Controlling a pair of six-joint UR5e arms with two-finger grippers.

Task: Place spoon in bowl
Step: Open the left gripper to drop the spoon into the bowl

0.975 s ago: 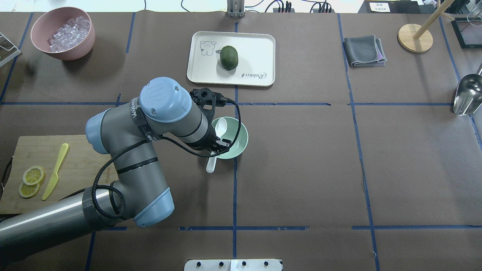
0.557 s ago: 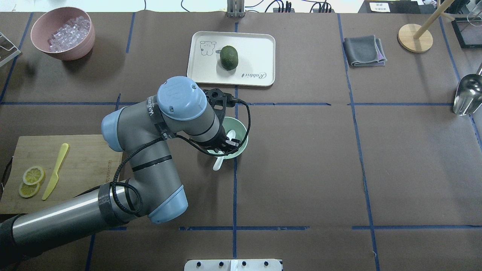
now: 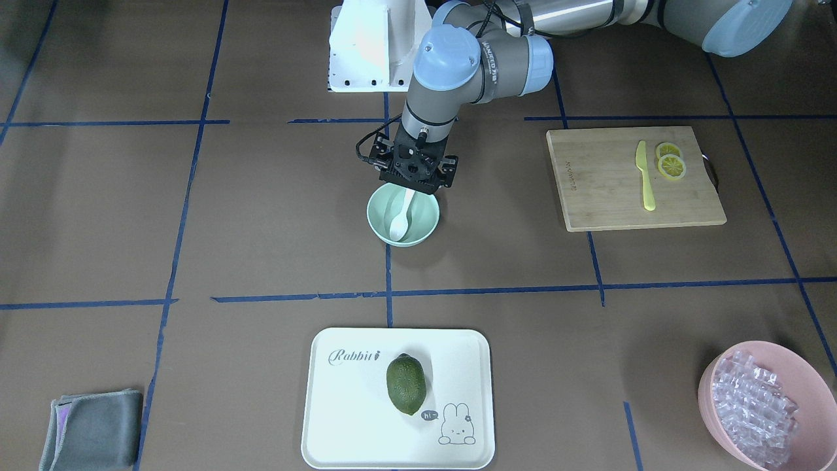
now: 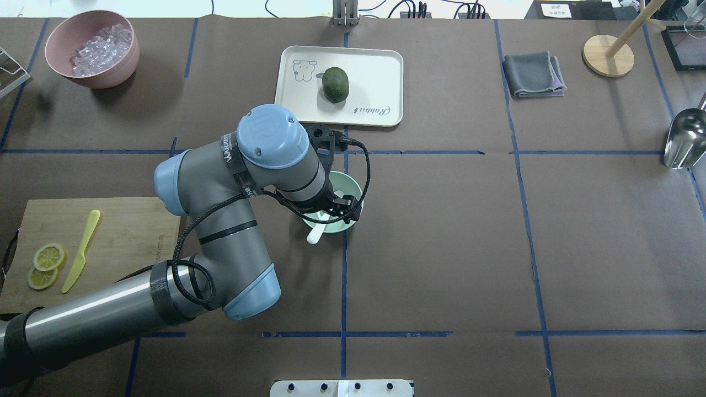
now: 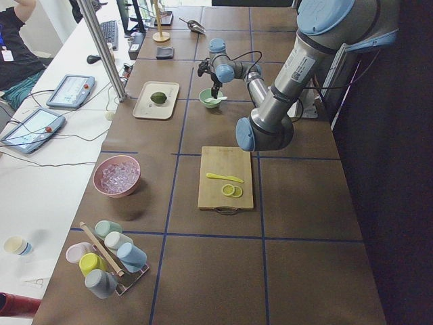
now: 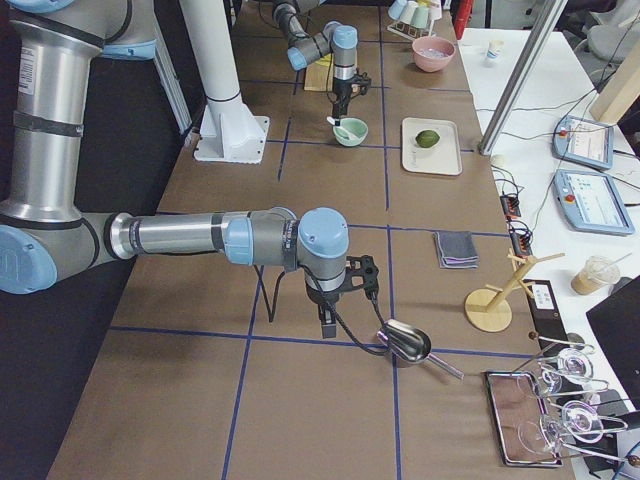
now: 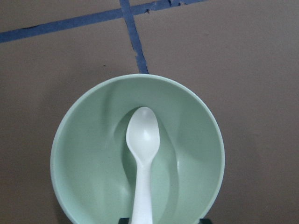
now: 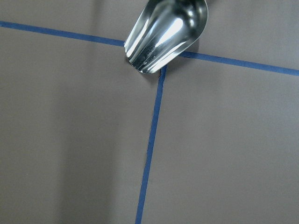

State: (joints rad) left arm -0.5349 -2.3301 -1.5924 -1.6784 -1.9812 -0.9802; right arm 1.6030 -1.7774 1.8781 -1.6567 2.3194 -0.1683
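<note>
The left claw (image 3: 412, 186) has let go of the spoon (image 3: 399, 224), which rests scoop down inside the bowl (image 3: 379, 212); whether the right claw (image 6: 324, 328) is open, I cannot tell

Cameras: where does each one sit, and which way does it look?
Front-facing: across the table, facing the robot; shows the left arm over the bowl.
Overhead: behind the robot, looking down; also the left arm.
Left: table's left end, looking along it; left arm nearest.
Right: opposite end; right arm nearest, by the metal scoop.
Left wrist: looks down on the spoon in the bowl; no arm.
Right wrist: looks down on the metal scoop.
Shared: front-facing and overhead both show the tray.
</note>
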